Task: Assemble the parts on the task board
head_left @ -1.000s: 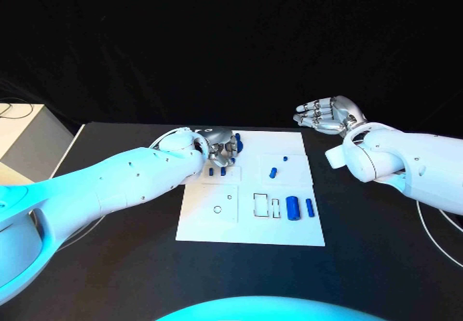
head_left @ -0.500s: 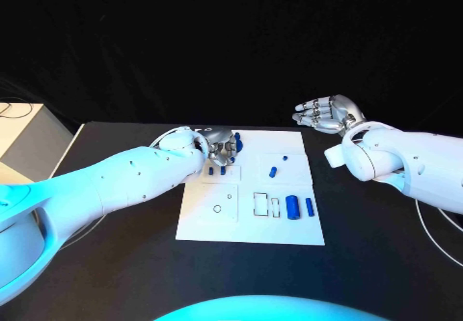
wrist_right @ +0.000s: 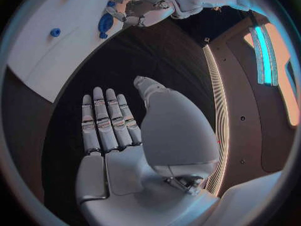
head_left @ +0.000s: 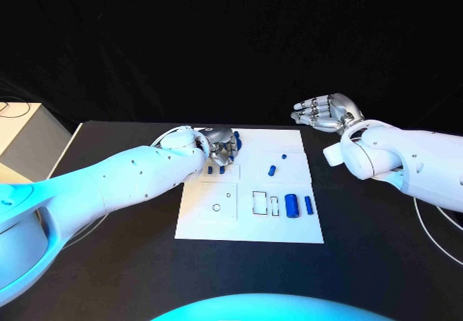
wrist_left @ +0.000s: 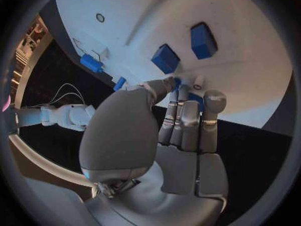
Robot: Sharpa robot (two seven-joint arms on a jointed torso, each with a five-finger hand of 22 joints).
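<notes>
On task board [head_left: 290, 227], near left hand [head_left: 220, 147]: faint print, seemingly unreadable.

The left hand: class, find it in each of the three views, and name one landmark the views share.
Head view: left hand over the far left part of the task board.
Left wrist view: left hand fills the middle, fingertips at the board's edge.
Right wrist view: left hand near the circle's rim, by the board.
Shared landmark: the white task board.
</notes>
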